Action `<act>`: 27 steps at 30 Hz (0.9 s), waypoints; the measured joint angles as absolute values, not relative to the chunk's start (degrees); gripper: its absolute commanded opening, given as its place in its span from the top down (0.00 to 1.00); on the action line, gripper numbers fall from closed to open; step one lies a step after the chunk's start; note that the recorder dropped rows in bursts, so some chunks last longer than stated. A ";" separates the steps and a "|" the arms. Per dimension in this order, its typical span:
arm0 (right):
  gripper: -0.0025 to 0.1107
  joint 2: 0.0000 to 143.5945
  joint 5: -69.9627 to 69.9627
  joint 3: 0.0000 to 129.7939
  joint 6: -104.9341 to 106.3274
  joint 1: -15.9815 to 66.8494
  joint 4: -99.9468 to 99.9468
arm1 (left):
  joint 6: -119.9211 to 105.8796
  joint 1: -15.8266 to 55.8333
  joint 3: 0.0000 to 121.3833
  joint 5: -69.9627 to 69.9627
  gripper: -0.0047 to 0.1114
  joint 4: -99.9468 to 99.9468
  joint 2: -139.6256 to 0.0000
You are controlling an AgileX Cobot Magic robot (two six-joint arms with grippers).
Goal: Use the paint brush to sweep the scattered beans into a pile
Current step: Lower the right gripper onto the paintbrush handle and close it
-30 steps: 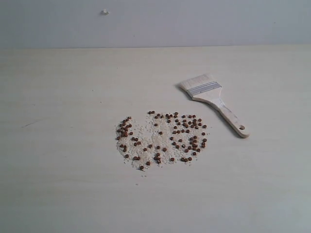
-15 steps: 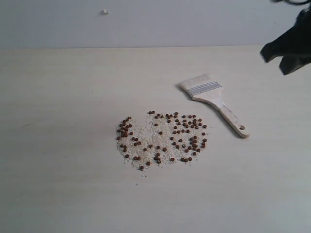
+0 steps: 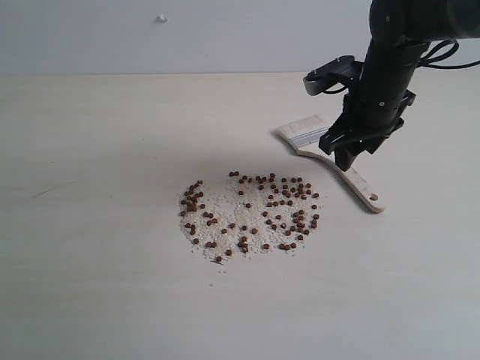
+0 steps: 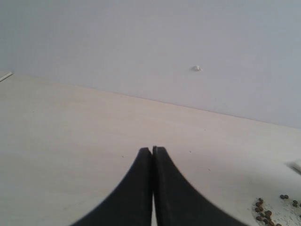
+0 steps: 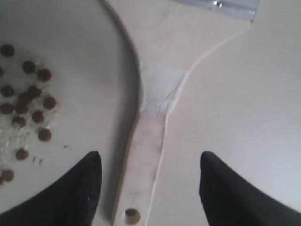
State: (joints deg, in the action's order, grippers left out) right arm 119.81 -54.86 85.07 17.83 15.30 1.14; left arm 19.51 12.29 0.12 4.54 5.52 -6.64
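Reddish-brown beans (image 3: 251,214) with whitish crumbs lie spread over a wide patch mid-table; no compact pile is in view. The paint brush (image 3: 360,184) lies flat to their right, bristles toward the wall and its holed handle end nearest the front. My right gripper (image 3: 343,156) hangs open just above the handle. In the right wrist view the handle (image 5: 150,136) runs between the two spread fingertips of that gripper (image 5: 148,162), untouched, with beans (image 5: 28,103) off to one side. My left gripper (image 4: 152,149) is shut and empty above bare table, and a few beans (image 4: 265,214) show at that view's corner.
The pale table ends at a grey wall behind, which carries a small white speck (image 3: 161,18). A thin dark mark (image 3: 49,191) lies on the table at the left. The left arm is outside the exterior view.
The right arm came in from the upper right and dropped over the brush handle, and its jaws have opened. Brush and beans have not moved.
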 measured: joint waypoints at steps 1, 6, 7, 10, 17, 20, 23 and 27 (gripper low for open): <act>0.47 120.21 -53.43 85.15 18.11 15.30 1.08 | 19.51 12.29 0.12 4.54 0.96 5.52 -6.64; 0.48 121.36 -48.08 85.29 19.40 15.30 0.49 | 19.51 12.29 0.12 4.54 0.96 5.52 -6.64; 0.48 121.64 -47.71 85.33 19.97 15.30 0.00 | 19.51 12.29 0.12 4.54 0.96 5.52 -6.64; 0.48 122.58 -47.44 85.33 20.81 15.30 0.00 | 19.51 12.29 0.12 4.54 0.96 5.52 -6.64; 0.48 125.53 -47.25 85.33 22.49 15.30 -1.44 | 19.51 12.29 0.12 4.54 0.96 5.52 -6.64; 0.50 126.02 -47.25 85.33 22.70 15.30 -1.87 | 19.51 12.29 0.12 4.54 0.96 5.52 -6.64; 0.51 126.02 -47.16 85.33 22.91 15.30 -2.00 | 19.51 12.29 0.12 4.54 0.96 5.52 -6.64; 0.51 126.02 -47.16 85.33 22.91 15.30 -3.52 | 19.51 12.29 0.12 4.54 0.96 5.52 -6.64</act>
